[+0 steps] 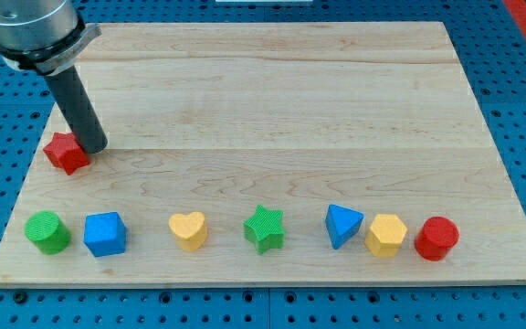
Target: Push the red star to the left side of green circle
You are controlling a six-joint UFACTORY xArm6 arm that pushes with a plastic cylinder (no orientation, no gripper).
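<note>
The counter is pale, smooth wood with visible grain, lying on a blue perforated panel. The red star and green circle look like matt, finely ribbed plastic. My tip belongs to a dark, slightly glossy rod.

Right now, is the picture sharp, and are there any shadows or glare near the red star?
Camera view: sharp and evenly lit, no glare on the board; only soft shadows beside the blocks; my tip touches the red star on its right; the arm's top is cropped.
</note>
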